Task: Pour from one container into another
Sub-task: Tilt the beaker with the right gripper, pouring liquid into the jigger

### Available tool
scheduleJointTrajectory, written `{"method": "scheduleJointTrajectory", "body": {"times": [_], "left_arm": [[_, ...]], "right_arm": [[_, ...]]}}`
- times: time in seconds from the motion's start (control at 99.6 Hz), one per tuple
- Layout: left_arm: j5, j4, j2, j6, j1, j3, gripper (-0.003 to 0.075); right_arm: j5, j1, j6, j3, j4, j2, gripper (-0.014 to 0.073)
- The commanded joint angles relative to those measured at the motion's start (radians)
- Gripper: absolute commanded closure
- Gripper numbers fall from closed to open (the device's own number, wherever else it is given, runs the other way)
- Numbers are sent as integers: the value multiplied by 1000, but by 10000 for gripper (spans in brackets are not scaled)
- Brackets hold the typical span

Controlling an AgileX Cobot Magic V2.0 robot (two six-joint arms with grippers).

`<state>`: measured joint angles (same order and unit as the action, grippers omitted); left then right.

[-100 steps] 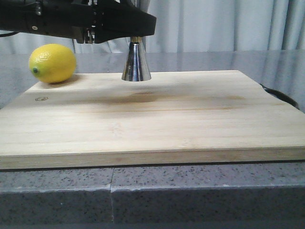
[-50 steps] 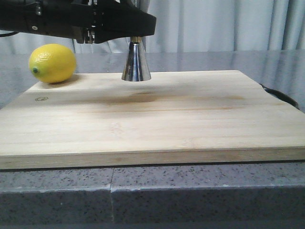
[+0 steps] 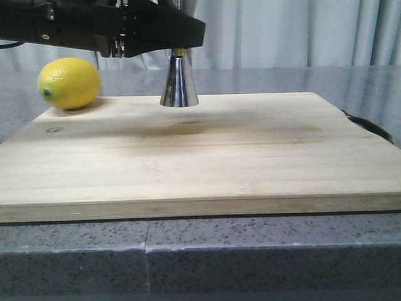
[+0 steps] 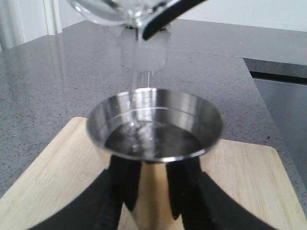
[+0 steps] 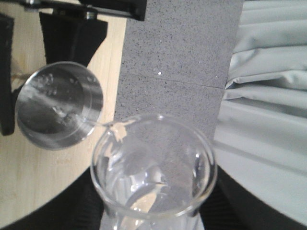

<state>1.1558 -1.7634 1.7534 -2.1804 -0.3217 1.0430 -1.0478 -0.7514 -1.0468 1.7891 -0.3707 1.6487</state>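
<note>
The steel jigger [image 3: 179,81] is held in the air above the wooden board. My left gripper [image 4: 153,201] is shut on its waist, a black finger [image 4: 125,187] on each side, and its arm crosses the top left of the front view. The jigger's upper cup [image 4: 154,125] holds some clear liquid. Above it the clear glass beaker [image 5: 153,167] is tilted, lip toward the jigger [image 5: 58,105], and a thin stream [image 4: 140,72] falls into the cup. My right gripper [image 5: 153,213] is shut on the beaker. The beaker and right gripper are out of the front view.
A yellow lemon [image 3: 69,83] lies at the board's back left corner. The wooden cutting board [image 3: 207,163] rests on a grey speckled counter [image 3: 250,257]. A dark curved object [image 3: 371,127] sits off the board's right edge. Curtains hang behind.
</note>
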Motion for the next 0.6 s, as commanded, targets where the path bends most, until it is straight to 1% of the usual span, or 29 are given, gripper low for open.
{"method": "scheduleJointTrajectory", "body": {"times": [0.0,0.281,0.351,0.452,0.532,0.592], "left_arm": [[101,-85,-40,8,-10,30,498],[101,-85,-40,8,-10,30,498],[101,-85,-40,8,-10,30,498],[101,-85,-40,8,-10,30,498],[101,-85,-40,8,-10,30,498],[101,-85,-40,8,-10,30,498]], "right_arm": [[38,-2,72,36,-22,-38,314],[24,-2,257,36,1,-38,314],[26,4,326,36,1,-38,314],[42,30,461,36,7,-42,314],[47,61,549,36,53,-53,314],[53,92,557,36,128,-68,314]]}}
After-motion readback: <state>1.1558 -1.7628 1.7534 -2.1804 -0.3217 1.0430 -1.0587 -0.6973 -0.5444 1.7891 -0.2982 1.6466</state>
